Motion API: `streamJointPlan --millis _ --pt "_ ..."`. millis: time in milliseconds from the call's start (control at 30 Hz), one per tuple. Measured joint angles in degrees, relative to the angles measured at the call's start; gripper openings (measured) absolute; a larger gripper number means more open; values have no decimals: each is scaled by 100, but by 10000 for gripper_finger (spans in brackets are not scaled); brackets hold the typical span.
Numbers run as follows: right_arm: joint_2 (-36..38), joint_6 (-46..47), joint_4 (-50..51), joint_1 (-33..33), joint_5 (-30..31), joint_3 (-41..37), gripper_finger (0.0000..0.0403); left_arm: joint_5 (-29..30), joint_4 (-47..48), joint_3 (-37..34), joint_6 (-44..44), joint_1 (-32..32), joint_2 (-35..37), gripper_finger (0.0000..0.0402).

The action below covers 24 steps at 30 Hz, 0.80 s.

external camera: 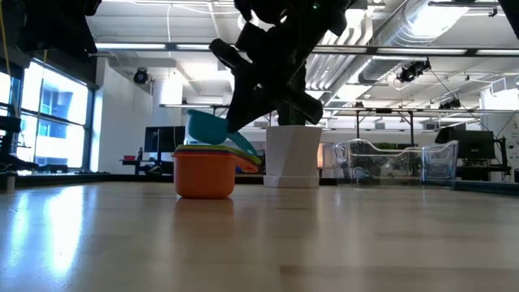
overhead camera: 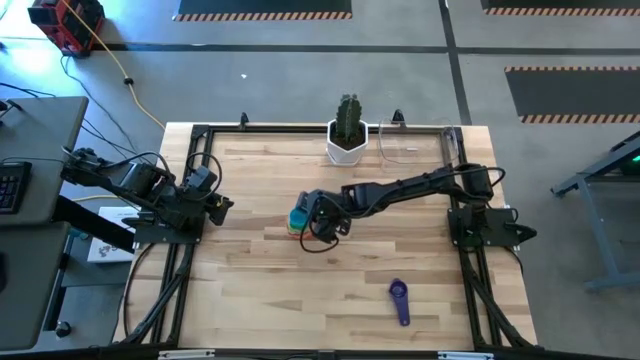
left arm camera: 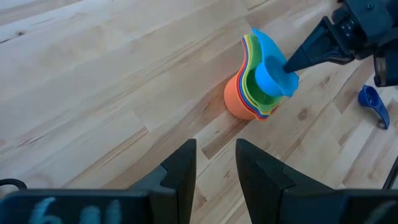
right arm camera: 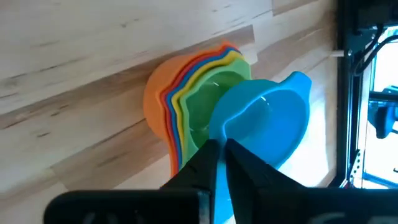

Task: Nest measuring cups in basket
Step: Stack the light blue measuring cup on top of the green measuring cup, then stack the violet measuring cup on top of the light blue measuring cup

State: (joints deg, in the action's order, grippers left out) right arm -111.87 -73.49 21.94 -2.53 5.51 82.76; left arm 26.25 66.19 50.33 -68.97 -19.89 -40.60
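The right gripper [right arm camera: 219, 144] is pinching the blue cup [right arm camera: 264, 124] over the nested stack [overhead camera: 294, 224] at table centre. The high view is showing the purple cup [overhead camera: 400, 300] at five o'clock, the clear basket [overhead camera: 408, 142] at one o'clock, and the left gripper [left arm camera: 214, 165] waiting, jaws apart.

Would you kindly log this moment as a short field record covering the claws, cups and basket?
right claw: shut on teal cup, tilted over the stack
stack: nested cups, orange cup outermost, mid-table
purple cup: alone, near front edge
basket: clear, beside cactus pot, holds no cups
left claw: open, waiting at the left side
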Motion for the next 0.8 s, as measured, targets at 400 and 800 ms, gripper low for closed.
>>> streamJointPlan --millis 400,800 --pt "0 0 -1 -12 -22 0 51 1 0 0 2 2 0 104" --pt "0 1593 1 -82 1149 0 59 1 0 0 5 2 0 104"
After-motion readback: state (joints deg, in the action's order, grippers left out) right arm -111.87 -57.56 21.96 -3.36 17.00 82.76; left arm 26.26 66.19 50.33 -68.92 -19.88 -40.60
